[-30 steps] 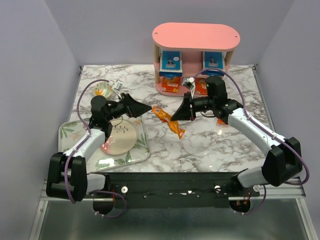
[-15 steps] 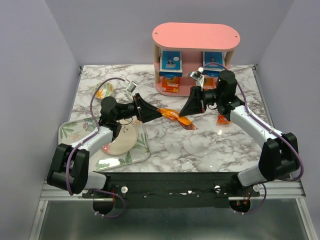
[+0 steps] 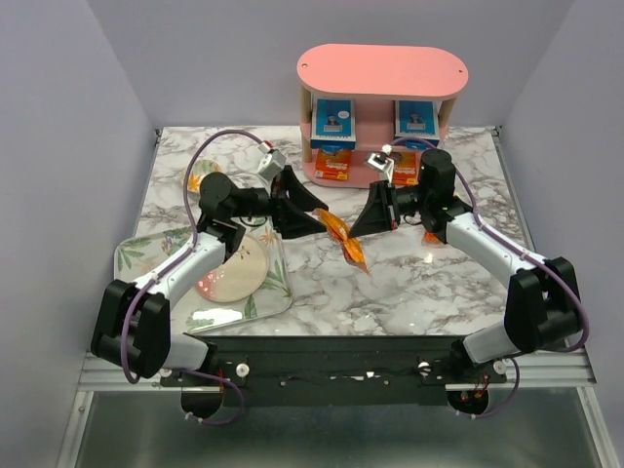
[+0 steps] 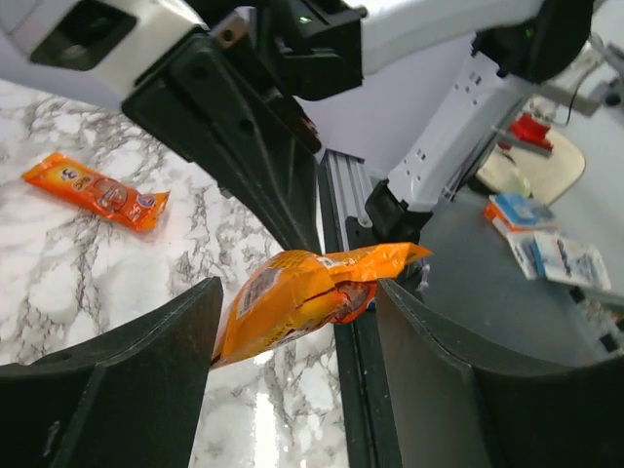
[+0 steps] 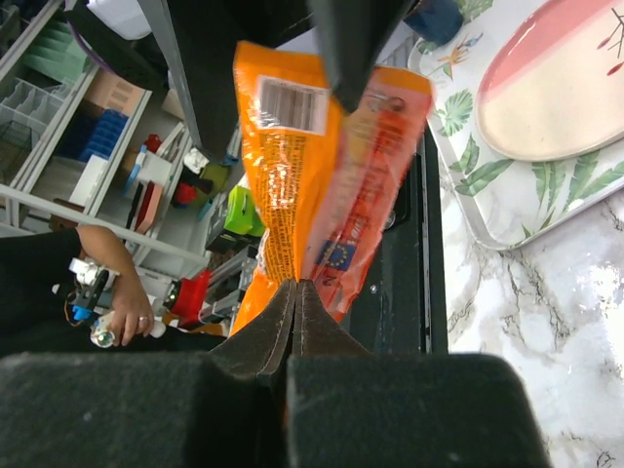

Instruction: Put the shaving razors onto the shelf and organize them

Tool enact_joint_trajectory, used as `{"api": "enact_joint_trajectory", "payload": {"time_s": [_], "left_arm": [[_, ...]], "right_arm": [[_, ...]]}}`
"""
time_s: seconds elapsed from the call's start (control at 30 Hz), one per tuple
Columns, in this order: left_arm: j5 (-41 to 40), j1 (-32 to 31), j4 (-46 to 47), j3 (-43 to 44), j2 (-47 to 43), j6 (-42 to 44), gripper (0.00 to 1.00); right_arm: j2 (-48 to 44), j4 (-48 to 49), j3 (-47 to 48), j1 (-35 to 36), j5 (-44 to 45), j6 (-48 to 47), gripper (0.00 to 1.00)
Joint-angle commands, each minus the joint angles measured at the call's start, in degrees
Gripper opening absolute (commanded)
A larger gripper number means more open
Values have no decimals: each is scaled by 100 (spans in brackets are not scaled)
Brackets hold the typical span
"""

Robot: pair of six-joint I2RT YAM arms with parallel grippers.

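While the right gripper [image 3: 357,226] pinches the orange packet [image 3: 346,244] over the table [image 3: 429,283], 6 o'clock from the shelf [image 3: 382,70], the left gripper [image 3: 314,217], wide around it, should close squarely before any release.

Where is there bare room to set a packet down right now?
Bare marble near the front, between the floral tray and the right arm; the shelf's top board too. Crowded mid-table, where both arms meet at the orange packet.

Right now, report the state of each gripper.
Left gripper: open, jaws either side of the orange packet.
Right gripper: shut on the orange packet.
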Motion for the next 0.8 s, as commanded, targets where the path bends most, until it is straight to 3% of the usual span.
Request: {"api": "enact_joint_trajectory", "payload": {"time_s": [0.0, 0.1, 0.3, 0.33, 0.4, 0.43, 0.53, 0.57, 0.6, 0.67, 0.7, 0.77], "left_arm": [[792, -129, -231, 165, -92, 986, 69], [811, -129, -284, 78, -101, 1171, 62], [907, -146, -705, 244, 22, 1635, 28], [977, -146, -1202, 340, 57, 1785, 17], [995, -146, -1793, 630, 154, 2319, 8], [987, -146, -2388, 735, 198, 2549, 0], [750, -155, -3819, 1140, 321, 3434, 0], [680, -146, -4070, 1315, 400, 3543, 0], [653, -146, -4281, 1395, 426, 3666, 0], [591, -146, -4923, 1605, 523, 4044, 0], [521, -155, -5099, 1641, 541, 4132, 0], [424, -155, -5276, 1685, 576, 4212, 0]], "right_arm": [[-158, -240, -46, 21, 76, -89, 6], [-141, -232, -54, 21, 67, -107, 6], [-97, -363, -2, 21, 102, -230, 7], [-88, -407, 16, 21, 137, -265, 7], [-106, -678, 103, 21, 190, -528, 12], [-158, -863, 165, 12, 329, -694, 17], [-377, -1995, 524, -49, 584, -1843, 36], [-483, -2407, 639, -50, 751, -2796, 46], [-588, -3212, 762, -58, 970, -3275, 52], [-834, -3736, 903, -58, 1489, -4363, 61], [-887, -4078, 921, -58, 1708, -4526, 100], [-1002, -4230, 947, -58, 2412, -4624, 100]]}}
